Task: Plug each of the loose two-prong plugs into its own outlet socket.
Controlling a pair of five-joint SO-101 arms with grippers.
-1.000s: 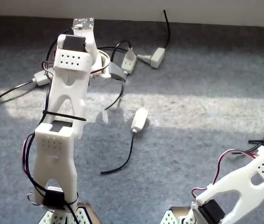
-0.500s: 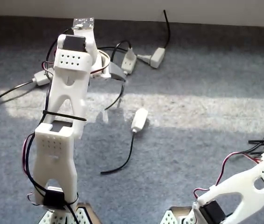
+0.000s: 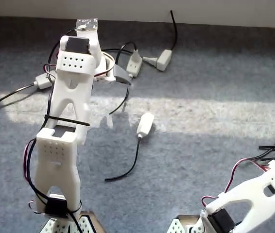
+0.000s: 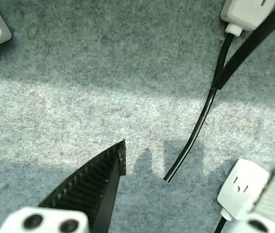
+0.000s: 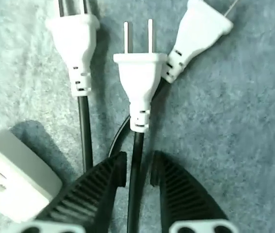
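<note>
Two white arms share a grey felt-covered bench [image 3: 200,160] strewn with cords. The left arm [image 3: 72,97] lies stretched across the felt, well apart from the middle plug [image 5: 140,82]. The right arm [image 3: 259,191] stands at the corner on that plug's side.

The left end effector [image 4: 203,158] hangs released, its jaws spread wide over bare felt. A far socket [image 4: 242,187] lies face up by one jaw, a long way from the middle plug.

The right end effector [image 5: 138,158] sits just behind the middle plug, its jaws parted narrowly on either side of the black cord [image 5: 136,145]. It appears not yet to pinch, though contact is hard to judge from this angle.

An outlet socket [image 5: 11,170] lies near the middle plug, off to one side of its cord. A second plug [image 5: 74,36] lies just beside the middle plug, and a third plug [image 5: 198,34] rests close against its shoulder. The middle plug itself lies flat and unplugged, its two prongs [image 5: 126,38] pointing away from the end effector.

The plug looks light, with a hard, smooth moulded body and thin prongs that would bend if knocked. Its cord is limp and likely to trail and twist. The sound hold is probably across the body's flat sides behind the flange. Holding it by the cord would let the plug swing and spoil its line-up with the slots.
</note>
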